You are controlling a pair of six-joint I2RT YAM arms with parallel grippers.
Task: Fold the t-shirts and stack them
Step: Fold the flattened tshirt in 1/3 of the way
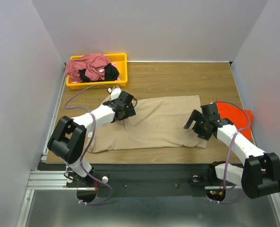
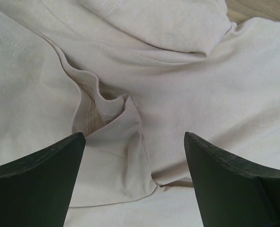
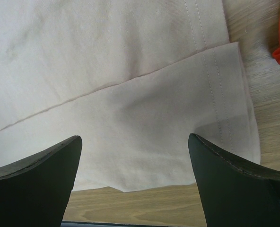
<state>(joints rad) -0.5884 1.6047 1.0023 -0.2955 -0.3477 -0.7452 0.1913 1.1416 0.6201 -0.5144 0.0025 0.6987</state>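
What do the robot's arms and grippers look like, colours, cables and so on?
Both the left arm and the right arm have white tubular links joined by bulky black joint housings. A thin lavender cable loops loosely along each one from its base. The left gripper and right gripper are black, and their fingers are matte black wedges with faintly lighter edges.

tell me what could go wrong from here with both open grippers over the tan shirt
The left gripper is open over a bunched crease in the tan t-shirt; closing there may pinch several layers and skew the fold.
The right gripper hovers over two overlapping hem layers; it may catch only one.
The orange t-shirt lies close to that gripper; a sweep could drag it.
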